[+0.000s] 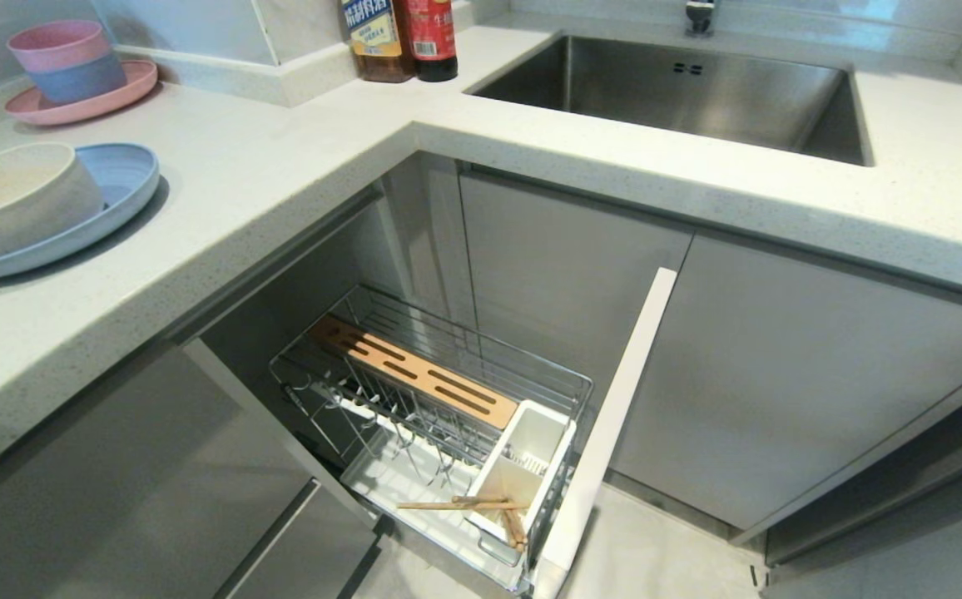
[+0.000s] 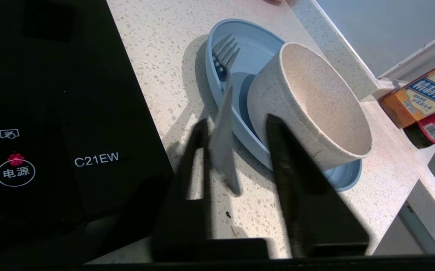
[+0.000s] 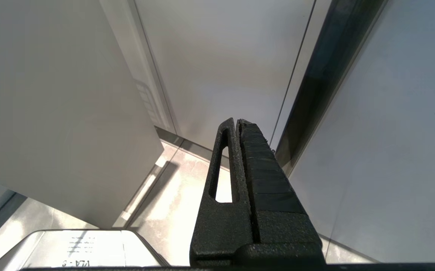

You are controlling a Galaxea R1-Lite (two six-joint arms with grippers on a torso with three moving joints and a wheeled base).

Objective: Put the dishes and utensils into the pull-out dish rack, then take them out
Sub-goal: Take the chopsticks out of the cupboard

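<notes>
In the left wrist view my left gripper (image 2: 237, 120) hovers open over the counter at the pale blue plate's (image 2: 240, 45) rim. The silver fork (image 2: 223, 139) lies slanted between the fingers, close to one of them, with its tines in the plate. The cream bowl (image 2: 315, 101) stands on that plate (image 1: 123, 179). The pull-out dish rack (image 1: 448, 391) is drawn out below the counter. One chopstick (image 1: 464, 504) lies across its white cutlery holder (image 1: 531, 453), with others in and over it. My right gripper (image 3: 236, 121) is shut on nothing, parked near the cabinet fronts.
A black induction hob (image 2: 52, 113) lies beside the left gripper. A pink plate with stacked bowls (image 1: 73, 83) sits at the back left, two bottles (image 1: 398, 37) in the corner, and the sink (image 1: 681, 91) on the right. The rack's white door front (image 1: 614, 416) juts out.
</notes>
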